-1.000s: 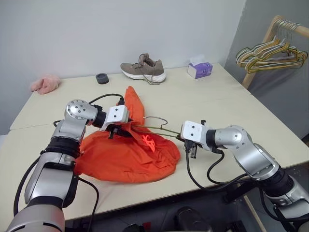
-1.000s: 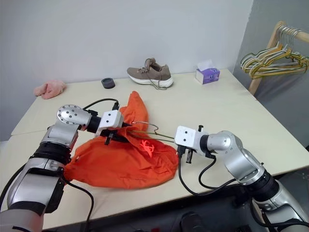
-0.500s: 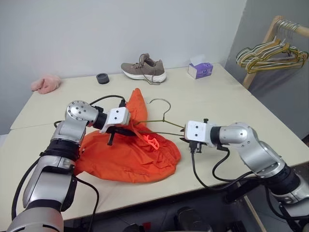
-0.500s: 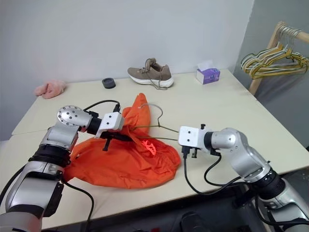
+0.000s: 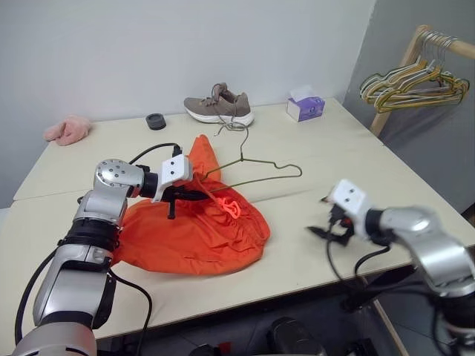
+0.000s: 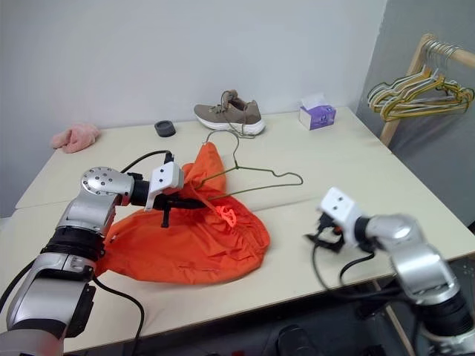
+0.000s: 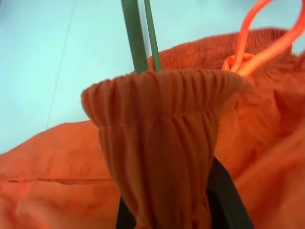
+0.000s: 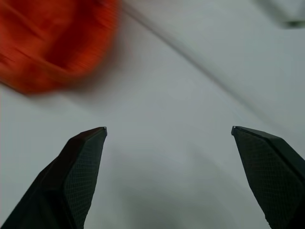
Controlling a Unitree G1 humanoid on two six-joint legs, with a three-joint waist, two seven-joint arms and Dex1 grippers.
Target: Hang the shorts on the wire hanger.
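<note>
Grey wall [image 5: 111, 44], beige table [image 5: 356, 159] — wooden rack [image 5: 404, 63]

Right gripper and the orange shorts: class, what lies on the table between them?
Nothing: in the left eye view, bare table separates the right gripper from the shorts.

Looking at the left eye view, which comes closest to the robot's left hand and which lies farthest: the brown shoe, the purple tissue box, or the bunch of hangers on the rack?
From the left hand, clamped on the orange shorts:
1. Brown shoe, at the table's far edge.
2. Purple tissue box, far right corner of the table.
3. Bunch of hangers, on the rack beyond the table's right side.
</note>
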